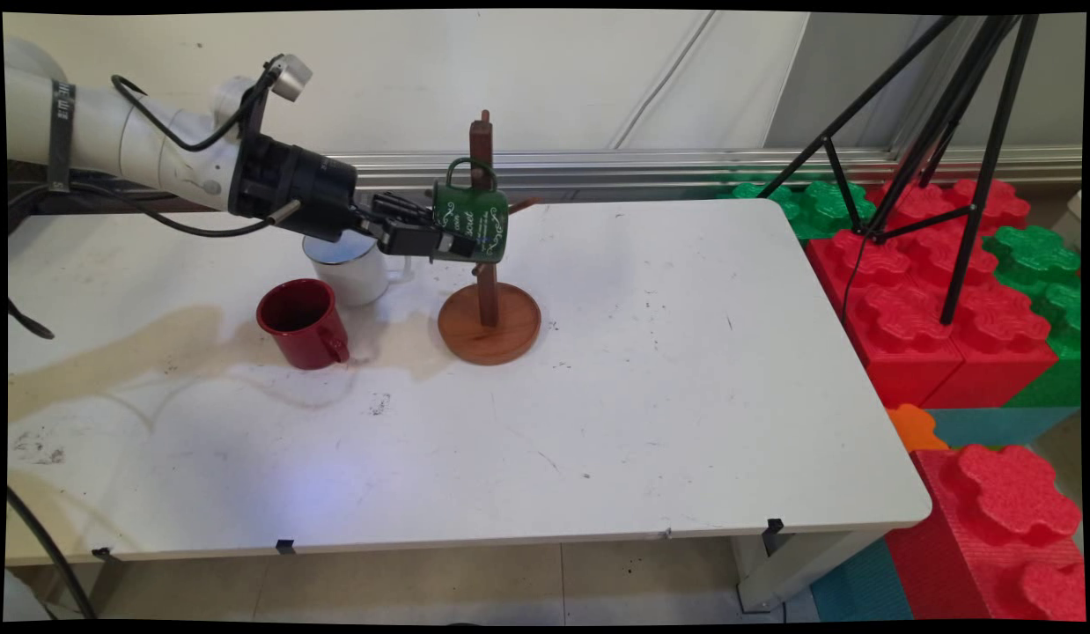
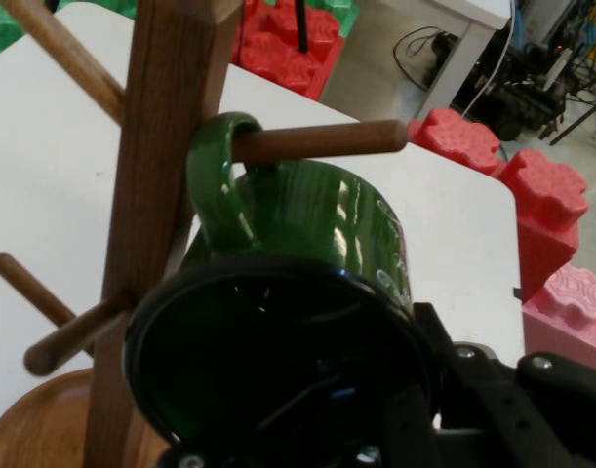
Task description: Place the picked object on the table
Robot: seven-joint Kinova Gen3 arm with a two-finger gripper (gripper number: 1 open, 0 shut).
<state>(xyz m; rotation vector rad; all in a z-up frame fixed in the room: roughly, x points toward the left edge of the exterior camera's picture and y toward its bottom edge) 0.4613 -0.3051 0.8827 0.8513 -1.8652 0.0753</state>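
Sideways, the tool (image 1: 435, 238) reaches in from the left, closed on the rim of the green mug (image 1: 471, 222), one finger inside and one outside. The mug's handle is looped over a peg (image 2: 317, 139) of the wooden mug tree (image 1: 488, 299), so the peg carries some weight. To the left of the mug tree stand a white mug (image 1: 356, 269) and a red mug (image 1: 302, 322) on the surface (image 1: 651, 396).

- Green mug (image 1: 472, 222), glossy with white lettering, hangs tipped on its side, its handle looped over a peg of the wooden mug tree (image 1: 487, 299).
- Gripper (image 1: 439, 238) jaws clamp its rim.
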